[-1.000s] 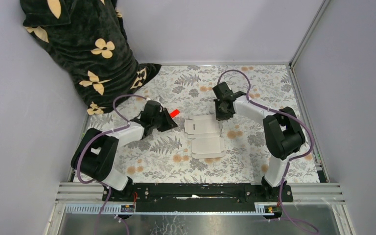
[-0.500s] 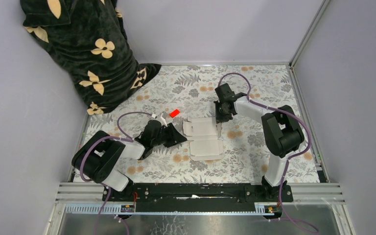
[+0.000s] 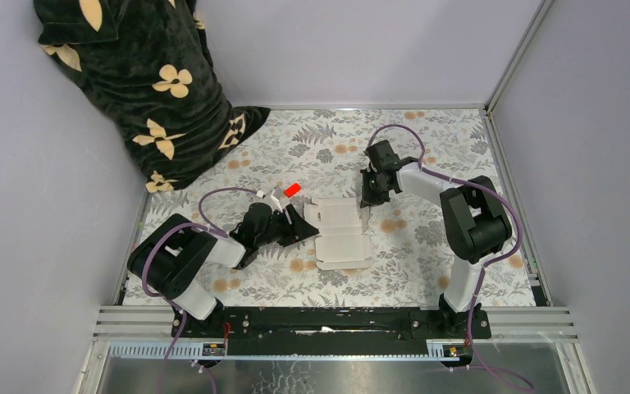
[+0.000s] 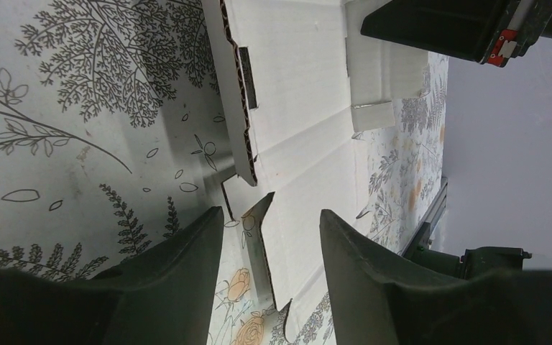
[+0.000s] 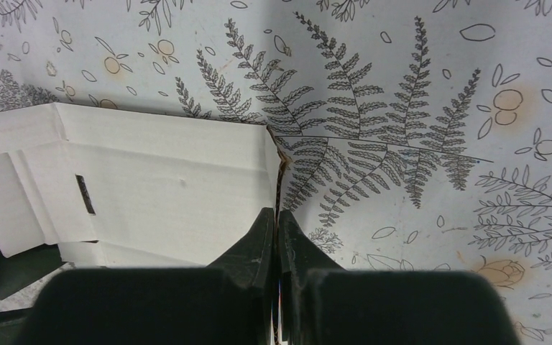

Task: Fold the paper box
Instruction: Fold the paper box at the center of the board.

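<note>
Near the middle of the leafy table [image 3: 426,246], a white paper box [image 3: 343,234], mostly flat, with flaps and a slot showing. At its right edge, the right gripper [image 3: 367,199], pinched tight on a thin flap standing up there. At its left edge, the left gripper [image 3: 305,231], low and tipped on its side, jaws wide apart, with a corner of the box between the fingers but not squeezed. Just behind the left gripper, a small red piece [image 3: 293,189], off the box. Far back in the left corner, a dark blanket with pale flowers [image 3: 148,90], well apart from the box.
</note>
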{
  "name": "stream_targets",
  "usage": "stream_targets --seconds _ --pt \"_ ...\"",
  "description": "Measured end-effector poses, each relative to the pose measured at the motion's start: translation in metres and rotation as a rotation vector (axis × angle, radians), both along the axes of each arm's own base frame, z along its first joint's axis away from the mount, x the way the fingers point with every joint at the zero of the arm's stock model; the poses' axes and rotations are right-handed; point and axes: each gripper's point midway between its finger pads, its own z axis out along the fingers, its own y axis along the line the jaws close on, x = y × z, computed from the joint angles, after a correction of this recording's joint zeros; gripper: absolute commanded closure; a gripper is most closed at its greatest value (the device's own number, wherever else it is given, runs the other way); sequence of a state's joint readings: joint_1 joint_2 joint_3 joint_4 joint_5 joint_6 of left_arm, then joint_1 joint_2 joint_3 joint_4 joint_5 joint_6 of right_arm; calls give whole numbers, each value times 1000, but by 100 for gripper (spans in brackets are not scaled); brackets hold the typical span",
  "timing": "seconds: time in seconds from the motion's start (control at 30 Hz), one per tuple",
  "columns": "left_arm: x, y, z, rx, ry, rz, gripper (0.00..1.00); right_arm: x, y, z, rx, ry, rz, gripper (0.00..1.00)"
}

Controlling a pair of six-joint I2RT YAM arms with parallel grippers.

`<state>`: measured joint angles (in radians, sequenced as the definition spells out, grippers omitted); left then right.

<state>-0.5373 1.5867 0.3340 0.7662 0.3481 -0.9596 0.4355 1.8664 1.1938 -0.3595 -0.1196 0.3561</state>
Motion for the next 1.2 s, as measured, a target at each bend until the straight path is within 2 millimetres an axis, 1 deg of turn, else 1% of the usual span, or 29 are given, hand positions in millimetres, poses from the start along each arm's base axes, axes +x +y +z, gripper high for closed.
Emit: stream_targets --seconds 0.27,0.33,0.47,0.6,0.9,1.2 --pt "1 1 0 3 -3 8 40 0 1 0 71 17 -3 100" --pt "2 1 0 5 -4 12 43 0 2 0 79 17 -1 100" --pt "3 1 -1 11 -4 17 53 0 4 0 89 16 4 100" --pt "7 0 0 18 -8 25 58 -1 6 0 102 17 10 100" --pt "14 -8 2 54 -14 32 64 -1 6 -1 105 15 11 100" --pt "18 -24 3 144 -20 15 65 -1 3 -1 87 10 2 100"
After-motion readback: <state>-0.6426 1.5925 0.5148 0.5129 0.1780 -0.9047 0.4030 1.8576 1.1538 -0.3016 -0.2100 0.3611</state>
